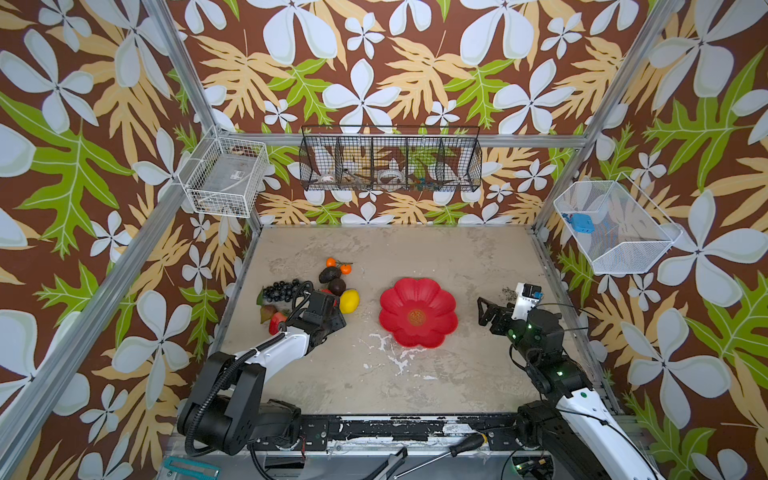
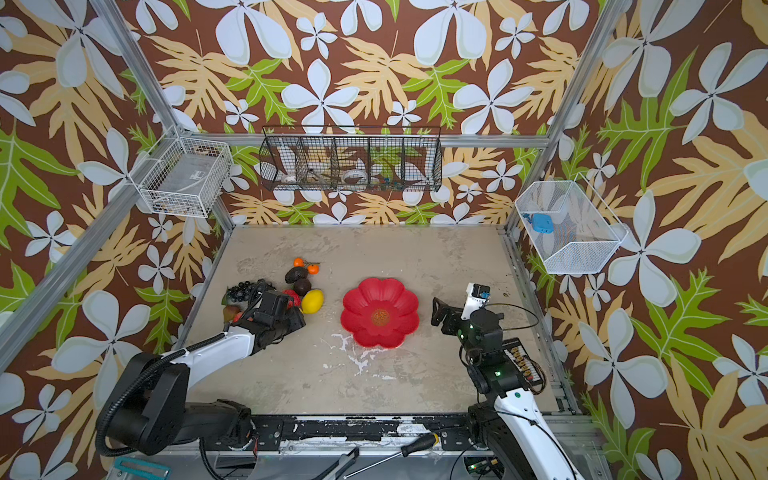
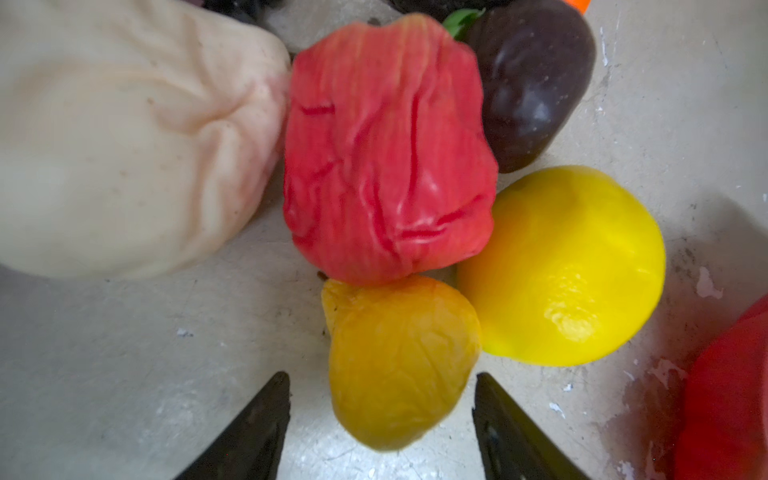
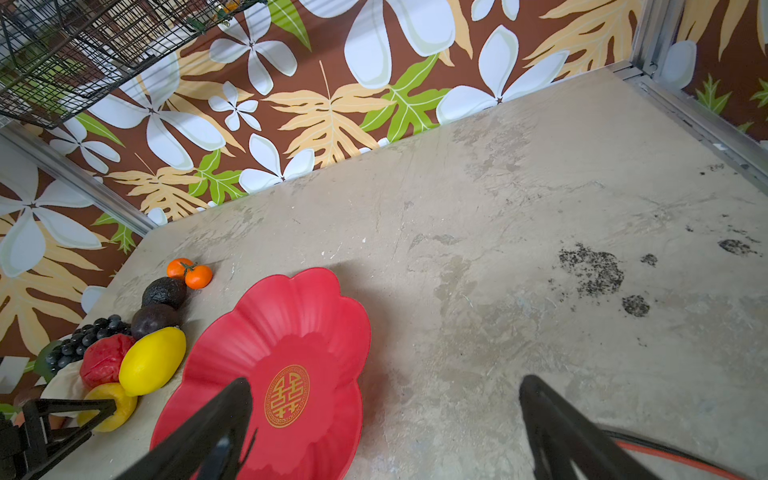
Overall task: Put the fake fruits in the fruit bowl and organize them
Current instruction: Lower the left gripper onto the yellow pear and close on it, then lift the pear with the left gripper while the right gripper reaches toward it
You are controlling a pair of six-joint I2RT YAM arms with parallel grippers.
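The red flower-shaped fruit bowl (image 1: 399,299) (image 2: 365,303) (image 4: 291,324) lies mid-table with nothing in it. The fake fruits are heaped to its left: a yellow lemon (image 1: 349,301) (image 3: 569,266), a wrinkled red apple (image 3: 386,149), a cream lumpy piece (image 3: 124,137), a dark plum-like fruit (image 3: 532,83), an avocado (image 1: 329,274), stemmed oranges (image 1: 331,262) and black grapes (image 1: 280,291). My left gripper (image 3: 382,378) is low over the heap. Its jaws stand either side of a small orange-yellow fruit (image 3: 399,357), with a gap on each side. My right gripper (image 4: 386,384) (image 1: 484,309) hangs open right of the bowl.
A black wire basket (image 1: 390,158) hangs on the back wall. White wire baskets (image 1: 226,176) (image 1: 615,226) hang on the side walls. A screwdriver (image 1: 457,446) lies on the front rail. Dark crumbs (image 4: 592,270) mark the table at the right.
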